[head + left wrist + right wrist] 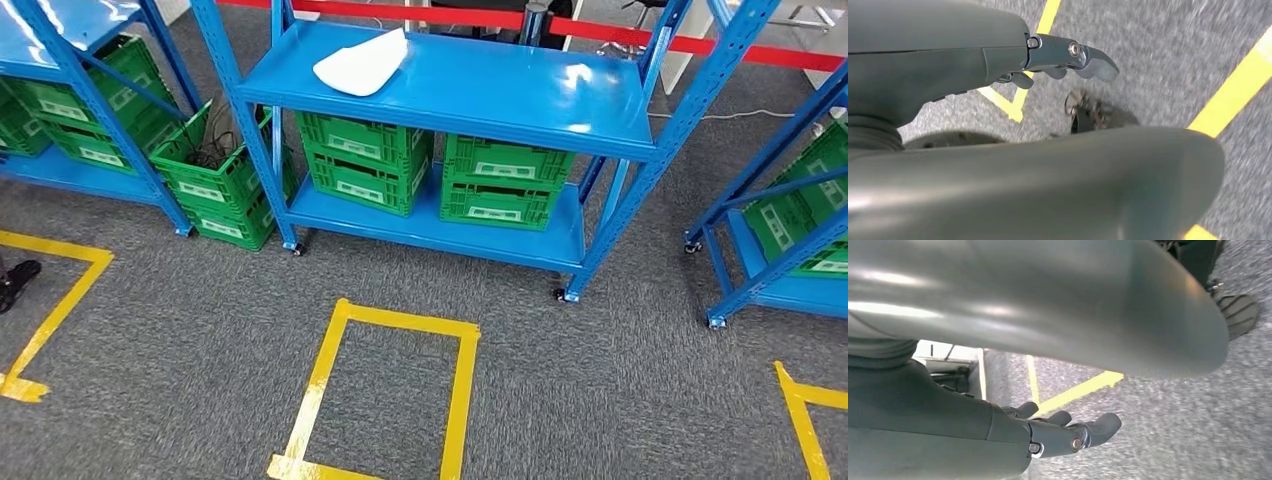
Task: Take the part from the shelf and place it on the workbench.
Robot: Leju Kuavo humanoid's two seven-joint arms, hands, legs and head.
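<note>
Head view: a blue metal shelf unit (470,85) fills the upper middle of the frame, standing on small castors on grey carpet (200,330). The part (362,63), a flat white piece with rounded edges, lies on the shelf's top deck toward its left end, upper centre-left of the frame, with nothing touching it. On the lower deck sit two stacks of green crates (366,160), side by side. Another green crate (222,175) with dark cables in it stands tilted on the carpet just beside the shelf's left leg. More blue racks with green crates at the far left and far right edges. A yellow tape rectangle (385,390) marks the carpet at lower centre, in front of the shelf; further yellow tape lines at lower left and lower right. A red barrier strip (600,28) runs along the top of the frame, behind the shelf.

Left wrist view: left hand (1068,57) over carpet and yellow tape, fingers lightly curved and apart, holding nothing.

Right wrist view: right hand (1068,432) likewise over carpet, fingers extended with a slight curl, apart, nothing in them.
</note>
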